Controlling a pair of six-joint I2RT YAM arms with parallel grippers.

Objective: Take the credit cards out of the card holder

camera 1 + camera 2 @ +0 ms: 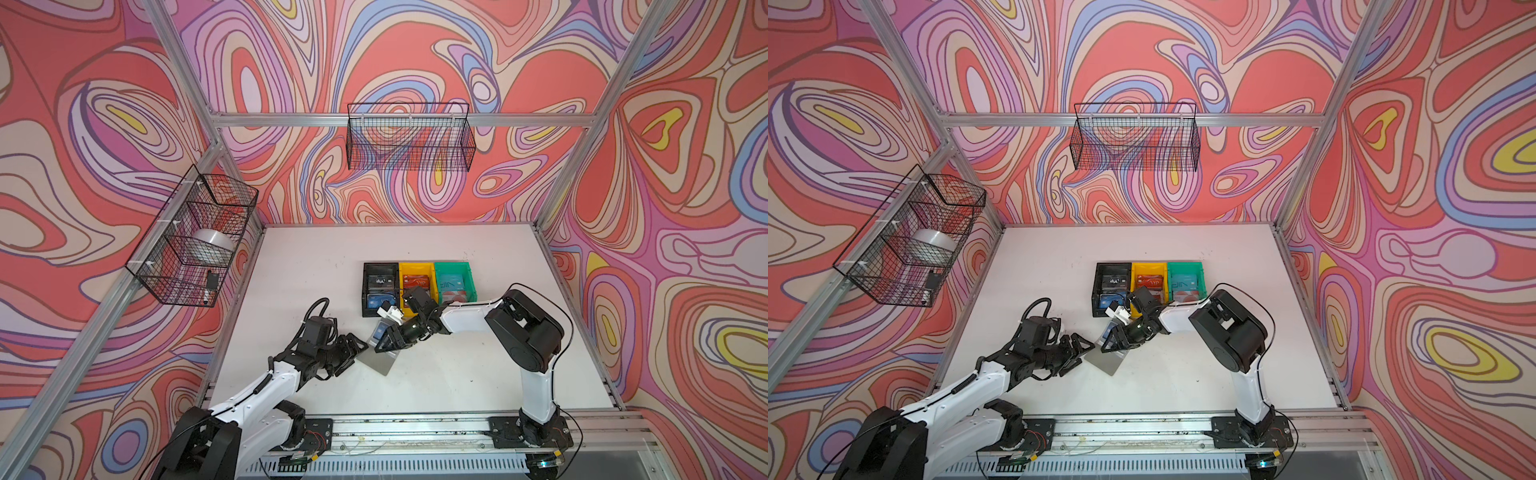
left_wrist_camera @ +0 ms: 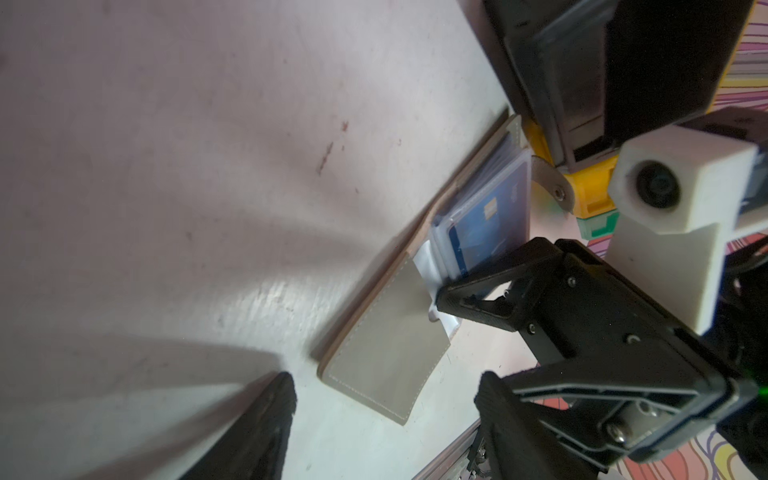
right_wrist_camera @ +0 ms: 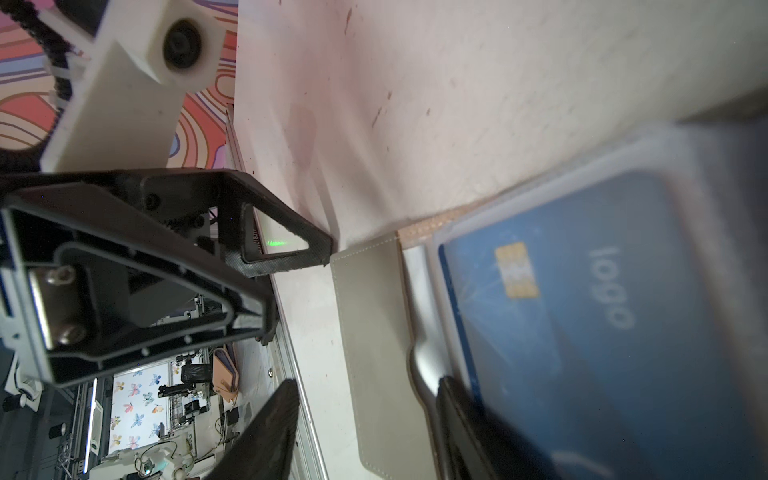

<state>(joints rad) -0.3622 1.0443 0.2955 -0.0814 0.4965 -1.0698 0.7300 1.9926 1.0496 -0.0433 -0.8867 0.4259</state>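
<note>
The grey card holder (image 1: 381, 362) lies open on the white table in both top views, its flap (image 2: 386, 345) flat. A blue credit card (image 2: 486, 224) sits in a clear sleeve that stands up from the holder's spine; it also shows close up in the right wrist view (image 3: 582, 332). My right gripper (image 1: 384, 341) is open over the holder, with one finger (image 2: 478, 295) against the sleeve's edge and the flap between its fingers (image 3: 370, 409). My left gripper (image 1: 358, 352) is open just left of the holder, one fingertip (image 3: 320, 253) at the flap's corner. The holder's snap tab (image 2: 552, 183) points away.
Black (image 1: 365, 286), yellow (image 1: 402, 286) and green (image 1: 471, 282) bins stand side by side behind the holder, each with cards in it. Wire baskets hang on the left wall (image 1: 195, 237) and the back wall (image 1: 409, 137). A metal rail (image 1: 415, 428) runs along the table's front edge.
</note>
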